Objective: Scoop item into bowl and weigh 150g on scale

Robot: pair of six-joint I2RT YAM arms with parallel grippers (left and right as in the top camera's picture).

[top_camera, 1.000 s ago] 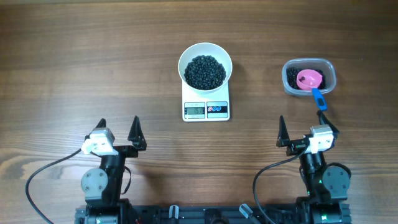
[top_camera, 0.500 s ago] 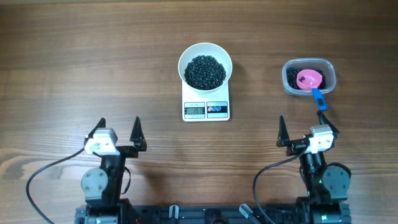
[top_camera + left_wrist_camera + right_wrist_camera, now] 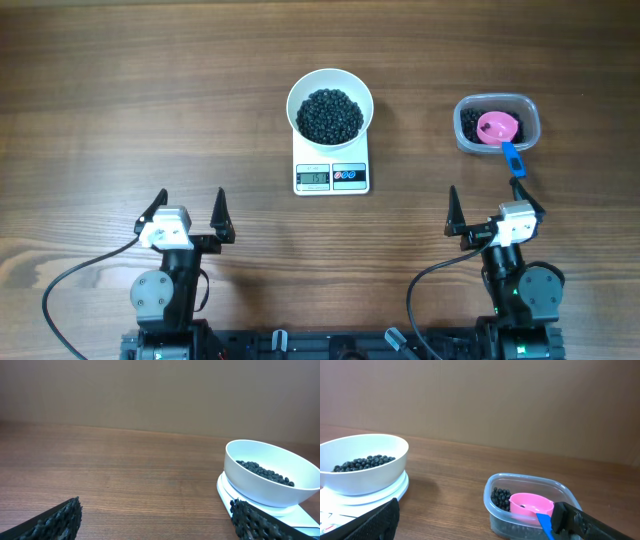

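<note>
The white bowl (image 3: 330,104) (image 3: 270,477) (image 3: 362,462) sits on the white scale (image 3: 331,176) (image 3: 260,507) and holds a heap of black beans, the item (image 3: 330,114) (image 3: 265,473) (image 3: 365,462). More beans lie in a clear tub (image 3: 497,124) (image 3: 532,505) with a pink scoop (image 3: 497,126) (image 3: 532,505) whose blue handle (image 3: 512,158) sticks out toward me. My left gripper (image 3: 191,208) (image 3: 155,520) is open near the front left, with nothing between its fingers. My right gripper (image 3: 487,207) (image 3: 475,520) is open near the front right, empty, just short of the scoop handle.
Bare wooden tabletop (image 3: 150,100) spreads between the arms and the scale. A brown wall stands behind the table in both wrist views. Black cables trail from both arm bases at the front edge.
</note>
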